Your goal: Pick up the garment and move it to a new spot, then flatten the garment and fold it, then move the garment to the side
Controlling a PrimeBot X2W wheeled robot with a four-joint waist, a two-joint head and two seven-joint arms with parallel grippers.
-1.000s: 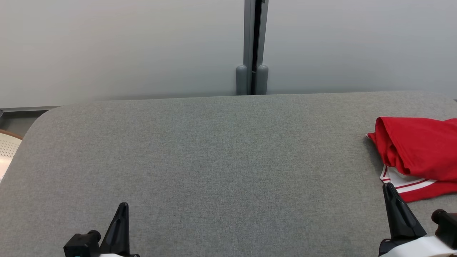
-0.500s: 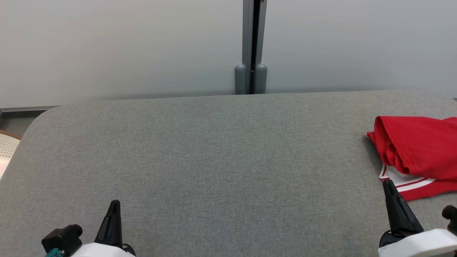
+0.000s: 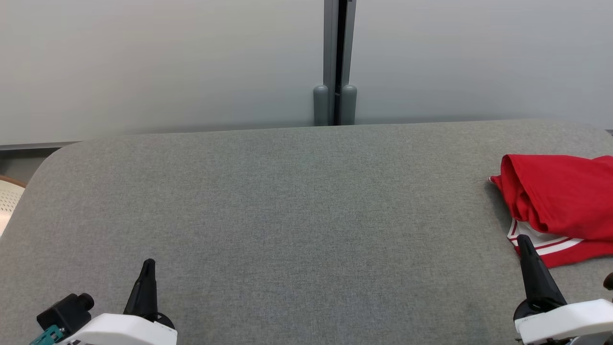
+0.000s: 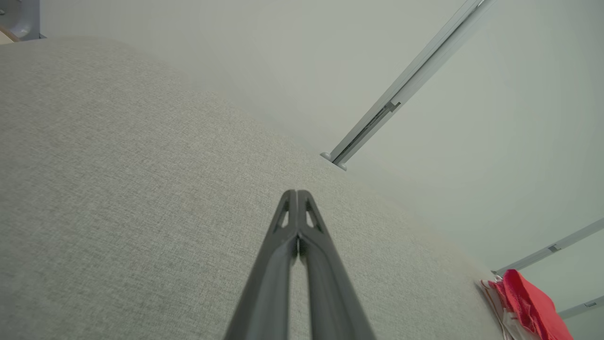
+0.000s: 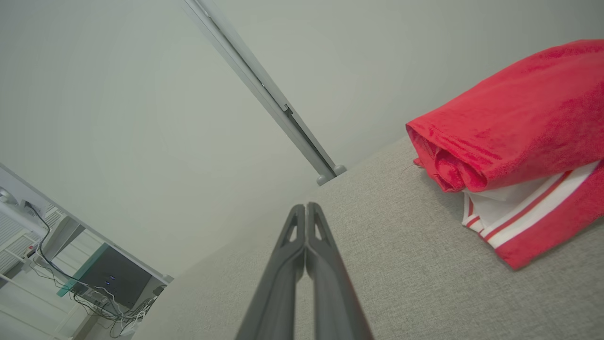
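The left gripper (image 3: 147,266) hovers well above the near left edge of the grey fabric-covered surface (image 3: 306,191), its 2 dark fingers pressed together into 1 point and aimed away from the robot, holding nothing. The right gripper (image 3: 522,241) mirrors it at the near right, fingers likewise shut tight and empty, its tip held well above the surface and clear of the garment (image 3: 560,196). That garment, red with white-and-red striped trim, lies bundled and loosely folded over itself at the far right of the surface, running off the head view's edge. The middle of the cloth top lies flat and smooth. Behind it stand pale wall panels (image 3: 143,62) joined by a grey post (image 3: 335,57). Off to 1 side, the right wrist view catches a desk with tangled cables (image 5: 108,283).
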